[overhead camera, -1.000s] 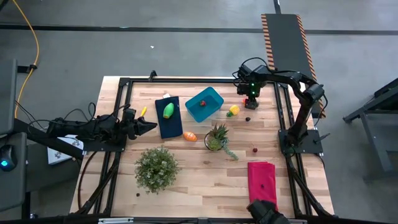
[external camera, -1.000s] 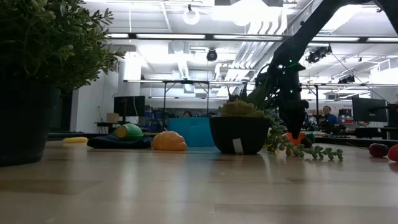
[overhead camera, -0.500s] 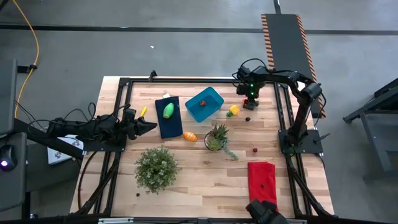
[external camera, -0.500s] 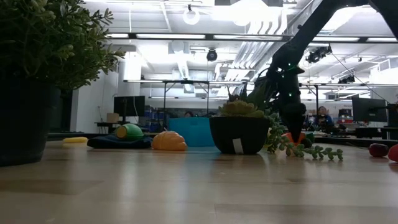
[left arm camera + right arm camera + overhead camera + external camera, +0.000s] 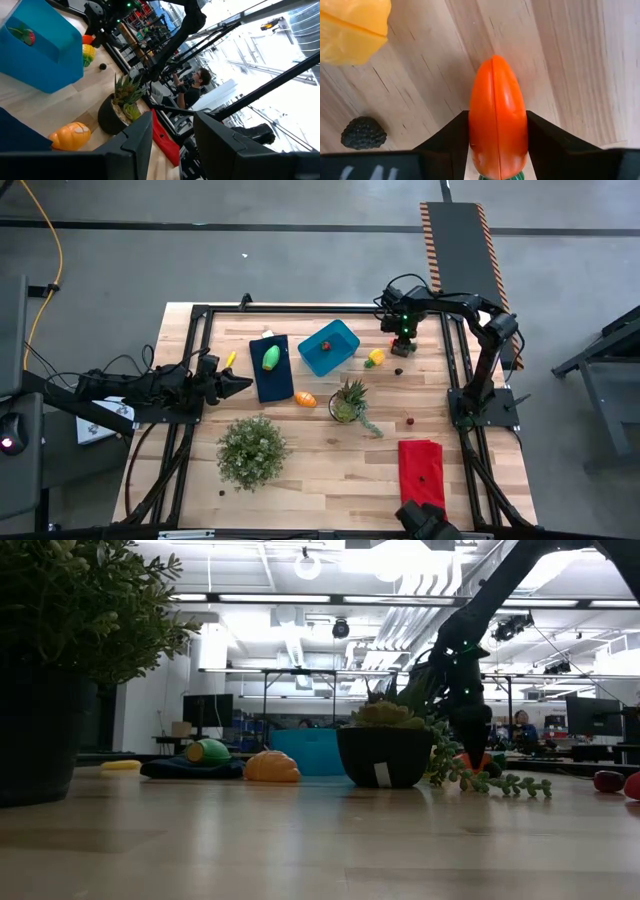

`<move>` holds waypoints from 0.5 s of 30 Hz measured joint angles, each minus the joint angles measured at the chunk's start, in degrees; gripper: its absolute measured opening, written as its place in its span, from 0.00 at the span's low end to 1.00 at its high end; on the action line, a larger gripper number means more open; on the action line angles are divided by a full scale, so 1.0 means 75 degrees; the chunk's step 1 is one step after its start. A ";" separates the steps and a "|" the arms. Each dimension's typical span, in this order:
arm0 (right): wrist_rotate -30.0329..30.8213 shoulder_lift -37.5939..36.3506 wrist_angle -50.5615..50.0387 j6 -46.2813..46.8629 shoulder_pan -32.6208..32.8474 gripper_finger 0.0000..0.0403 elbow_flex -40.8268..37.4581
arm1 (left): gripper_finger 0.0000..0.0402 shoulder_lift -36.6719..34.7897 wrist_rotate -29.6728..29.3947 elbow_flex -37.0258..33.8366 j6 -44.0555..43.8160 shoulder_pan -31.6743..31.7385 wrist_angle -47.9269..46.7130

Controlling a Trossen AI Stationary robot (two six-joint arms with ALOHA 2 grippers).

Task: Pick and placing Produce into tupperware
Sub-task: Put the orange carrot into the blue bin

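Right gripper [image 5: 497,142] fingers against carrot [image 5: 497,115]; no legible writing.

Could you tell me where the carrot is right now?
In the high view the carrot lies far right on the table, between the right gripper's fingers, beside the pineapple.

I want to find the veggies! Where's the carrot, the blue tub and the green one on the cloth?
carrot [image 5: 498,117]: right wrist view, middle of its orange body.
blue tub [image 5: 343,333]: high view, its far rim.
green oval [image 5: 271,357]: high view, its middle.
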 joint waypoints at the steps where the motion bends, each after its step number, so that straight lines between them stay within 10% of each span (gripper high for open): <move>1: 0.0000 0.0000 -0.0011 0.0024 0.0000 0.36 0.0000 | 0.33 0.0003 0.0000 0.0003 0.0000 -0.0003 -0.0003; 15: -0.0387 -0.0304 -0.0197 0.0587 0.0006 0.36 0.0386 | 0.33 0.0002 0.0000 0.0000 0.0003 -0.0003 -0.0001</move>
